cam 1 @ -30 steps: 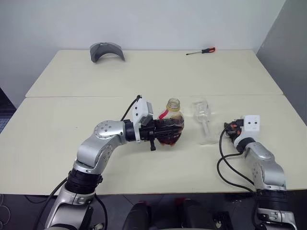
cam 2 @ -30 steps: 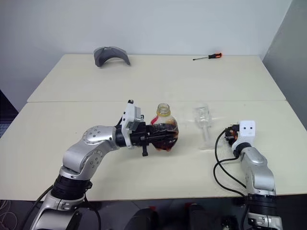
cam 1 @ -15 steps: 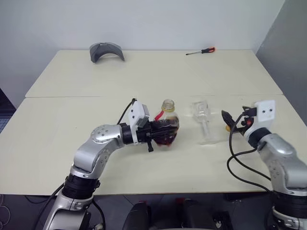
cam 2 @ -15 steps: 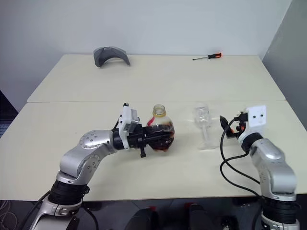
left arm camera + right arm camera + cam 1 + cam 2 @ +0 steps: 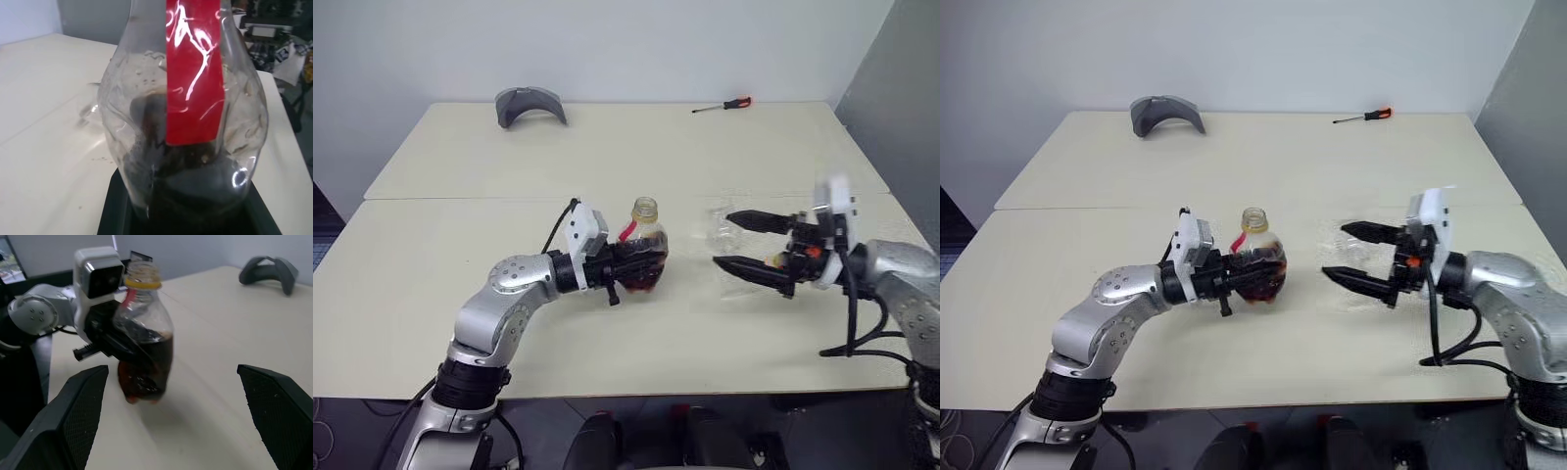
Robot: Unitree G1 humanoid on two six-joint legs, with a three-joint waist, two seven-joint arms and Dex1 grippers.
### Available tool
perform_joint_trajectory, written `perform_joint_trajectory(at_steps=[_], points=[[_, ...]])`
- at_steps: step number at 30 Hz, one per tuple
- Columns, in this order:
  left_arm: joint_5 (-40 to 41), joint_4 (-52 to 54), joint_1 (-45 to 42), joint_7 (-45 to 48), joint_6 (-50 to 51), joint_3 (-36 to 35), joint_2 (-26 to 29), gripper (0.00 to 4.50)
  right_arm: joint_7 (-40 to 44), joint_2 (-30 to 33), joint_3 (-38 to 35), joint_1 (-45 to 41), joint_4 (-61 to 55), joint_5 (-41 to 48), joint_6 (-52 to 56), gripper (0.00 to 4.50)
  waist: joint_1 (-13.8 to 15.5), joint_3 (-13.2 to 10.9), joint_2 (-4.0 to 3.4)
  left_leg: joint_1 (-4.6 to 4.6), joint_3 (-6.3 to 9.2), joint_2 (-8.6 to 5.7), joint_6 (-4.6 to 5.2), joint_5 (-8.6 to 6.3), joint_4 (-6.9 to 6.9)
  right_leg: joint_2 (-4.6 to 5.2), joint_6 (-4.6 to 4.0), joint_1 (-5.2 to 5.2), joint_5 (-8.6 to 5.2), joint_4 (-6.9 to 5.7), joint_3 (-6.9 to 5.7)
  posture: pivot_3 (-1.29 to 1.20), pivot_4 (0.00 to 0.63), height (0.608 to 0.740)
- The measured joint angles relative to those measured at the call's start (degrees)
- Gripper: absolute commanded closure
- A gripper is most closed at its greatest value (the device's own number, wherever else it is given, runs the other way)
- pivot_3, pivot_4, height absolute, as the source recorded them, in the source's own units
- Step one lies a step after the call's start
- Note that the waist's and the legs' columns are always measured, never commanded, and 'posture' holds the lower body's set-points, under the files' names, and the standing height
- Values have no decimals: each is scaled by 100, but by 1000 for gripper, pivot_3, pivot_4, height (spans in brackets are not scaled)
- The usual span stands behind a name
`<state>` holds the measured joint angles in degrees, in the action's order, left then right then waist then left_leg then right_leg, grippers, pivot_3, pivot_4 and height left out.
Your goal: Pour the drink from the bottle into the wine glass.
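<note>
The bottle (image 5: 640, 246) is held upright in the air over the middle of the bench (image 5: 460, 294). It has no cap on. The left pincer (image 5: 641, 262) is pinching the bottle round its fat belly. The drink (image 5: 146, 364) is dark brown and fills the low part of the bottle.

The left wrist view looks right at the bottle from very close. There you can see the red label strip (image 5: 193, 73) running down the clear side, and the dark drink at the bottom.

To the right of the bottle is the wine glass (image 5: 724, 235). It is hard to see in the head views, because the right pincer (image 5: 736, 242) is right in front of it. That pincer points toward the bottle, and its two black fingers (image 5: 73, 416) are spread wide with nothing in them. I cannot tell if they touch the glass.

The right wrist view shows the bottle from the other side, with the left arm's white camera box (image 5: 98, 271) behind it.

Far back on the bench lie a grey curved thing (image 5: 530, 104) on the left and a screwdriver (image 5: 724, 104) on the right.
</note>
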<state>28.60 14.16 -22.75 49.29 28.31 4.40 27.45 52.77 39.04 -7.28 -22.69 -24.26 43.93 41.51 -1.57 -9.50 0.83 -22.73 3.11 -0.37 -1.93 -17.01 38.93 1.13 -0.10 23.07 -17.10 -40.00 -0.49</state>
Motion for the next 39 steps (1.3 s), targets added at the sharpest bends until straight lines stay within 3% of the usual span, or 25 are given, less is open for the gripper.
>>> perform_joint_trajectory(at_steps=[14,23,39], points=[[-995,-2055,-524,-2185,-995,-1200,-337,3761,-1081,-1667,1019,-741,302,-671,-516,0,5,1,1,-8,3,-3,-15,8,2,8,0,11,1,0,-4,0,150,740],[-1313,-3251,-789,-3155,-1870,-1810,-526,3761,-1220,-1792,1096,-746,303,-733,-546,0,15,4,8,-10,5,-6,-14,8,5,12,1,11,2,-1,-7,0,150,740],[-1421,-4641,-912,-3520,-3034,-2112,-647,3761,-1334,-1949,1091,-842,467,-907,-634,0,6,9,16,-8,5,-5,-15,8,3,12,1,13,2,-4,-9,0,150,740]])
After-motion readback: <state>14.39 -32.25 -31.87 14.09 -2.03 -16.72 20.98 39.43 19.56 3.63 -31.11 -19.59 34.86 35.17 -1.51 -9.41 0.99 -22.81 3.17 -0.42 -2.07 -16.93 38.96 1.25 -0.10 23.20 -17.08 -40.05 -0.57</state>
